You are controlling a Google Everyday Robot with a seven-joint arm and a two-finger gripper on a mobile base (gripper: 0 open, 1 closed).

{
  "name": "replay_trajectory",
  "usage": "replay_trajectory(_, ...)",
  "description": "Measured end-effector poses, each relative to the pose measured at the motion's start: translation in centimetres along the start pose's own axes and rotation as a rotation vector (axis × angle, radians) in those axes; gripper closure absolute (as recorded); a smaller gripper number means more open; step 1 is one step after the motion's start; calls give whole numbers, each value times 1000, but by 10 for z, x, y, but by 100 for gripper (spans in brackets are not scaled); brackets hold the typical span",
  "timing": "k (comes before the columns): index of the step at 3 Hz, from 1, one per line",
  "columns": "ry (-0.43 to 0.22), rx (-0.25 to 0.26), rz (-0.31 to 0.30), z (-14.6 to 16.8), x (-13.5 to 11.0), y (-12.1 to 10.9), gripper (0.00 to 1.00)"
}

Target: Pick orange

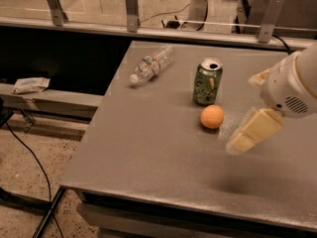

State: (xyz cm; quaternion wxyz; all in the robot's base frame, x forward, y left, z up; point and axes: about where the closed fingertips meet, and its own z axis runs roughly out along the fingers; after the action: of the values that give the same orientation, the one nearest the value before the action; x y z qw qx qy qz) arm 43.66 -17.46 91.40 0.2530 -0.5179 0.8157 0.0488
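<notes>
The orange (pixel 212 117) is a small round fruit that sits on the grey table (pixel 148 152), just in front of an upright green soda can (pixel 207 82). My gripper (pixel 251 131) hangs above the table to the right of the orange, a short way from it and not touching it. Its cream tip slants down toward the left. The white arm housing (pixel 292 86) is above it at the right edge.
A clear plastic bottle (pixel 151 63) lies on its side at the table's back left. A glass railing with metal posts (pixel 131 6) runs behind the table. The table's left edge drops to the floor, where a black cable (pixel 29 157) lies.
</notes>
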Motion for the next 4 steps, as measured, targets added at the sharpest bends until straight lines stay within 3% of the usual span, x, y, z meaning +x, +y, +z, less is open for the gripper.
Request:
replay_trajectory(2, -174, 76, 124, 54, -31, -17, 0)
replay_trajectory(3, -161, 109, 180, 67, -24, -29, 0)
replay_trajectory(4, -151, 111, 237, 78, -12, -32, 0)
